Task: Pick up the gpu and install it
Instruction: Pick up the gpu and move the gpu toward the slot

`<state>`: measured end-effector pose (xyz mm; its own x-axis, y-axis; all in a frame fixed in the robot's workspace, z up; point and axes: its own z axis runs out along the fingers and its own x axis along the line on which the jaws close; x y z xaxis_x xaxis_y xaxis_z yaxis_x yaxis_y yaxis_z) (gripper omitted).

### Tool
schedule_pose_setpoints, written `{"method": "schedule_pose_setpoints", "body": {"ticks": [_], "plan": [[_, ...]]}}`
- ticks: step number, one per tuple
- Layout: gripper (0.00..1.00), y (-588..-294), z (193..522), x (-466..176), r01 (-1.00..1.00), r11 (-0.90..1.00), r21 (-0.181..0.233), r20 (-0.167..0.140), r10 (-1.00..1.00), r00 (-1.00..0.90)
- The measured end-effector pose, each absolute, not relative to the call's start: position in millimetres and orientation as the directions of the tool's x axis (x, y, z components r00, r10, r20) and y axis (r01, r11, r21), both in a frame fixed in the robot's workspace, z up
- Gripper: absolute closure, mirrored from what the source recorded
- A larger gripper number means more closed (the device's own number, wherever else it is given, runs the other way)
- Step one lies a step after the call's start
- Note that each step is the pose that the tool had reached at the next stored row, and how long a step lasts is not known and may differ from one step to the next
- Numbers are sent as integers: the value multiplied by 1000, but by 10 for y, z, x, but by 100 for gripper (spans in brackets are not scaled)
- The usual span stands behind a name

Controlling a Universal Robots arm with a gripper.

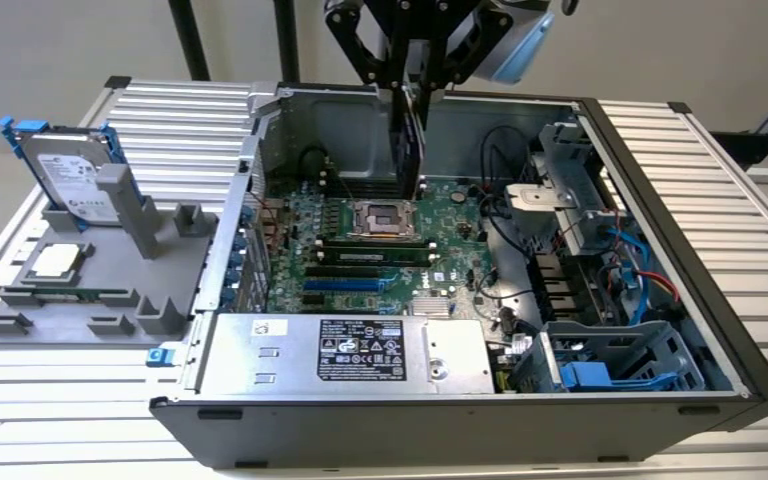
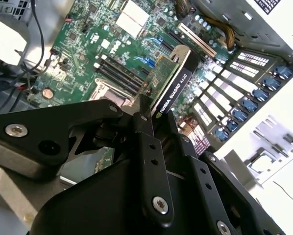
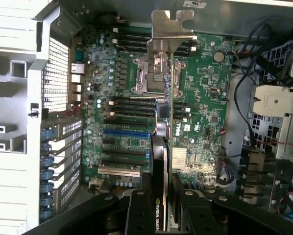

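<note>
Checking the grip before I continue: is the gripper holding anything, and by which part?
The gripper is shut on the graphics card, pinching its flat faces at the end away from its silver bracket.

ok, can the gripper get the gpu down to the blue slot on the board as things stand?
Probably yes. The gripper is shut on the gpu, held on edge over the motherboard, and the blue slot looks bare, no cable or card across it.
</note>
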<state>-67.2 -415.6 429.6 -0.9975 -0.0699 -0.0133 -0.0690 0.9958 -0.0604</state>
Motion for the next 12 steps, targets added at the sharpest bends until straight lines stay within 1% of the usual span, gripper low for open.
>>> {"method": "schedule_pose_setpoints", "body": {"ticks": [12], "plan": [[100,-4156,4296,-672,-108,992,-60,-13,-109,-994]]}}
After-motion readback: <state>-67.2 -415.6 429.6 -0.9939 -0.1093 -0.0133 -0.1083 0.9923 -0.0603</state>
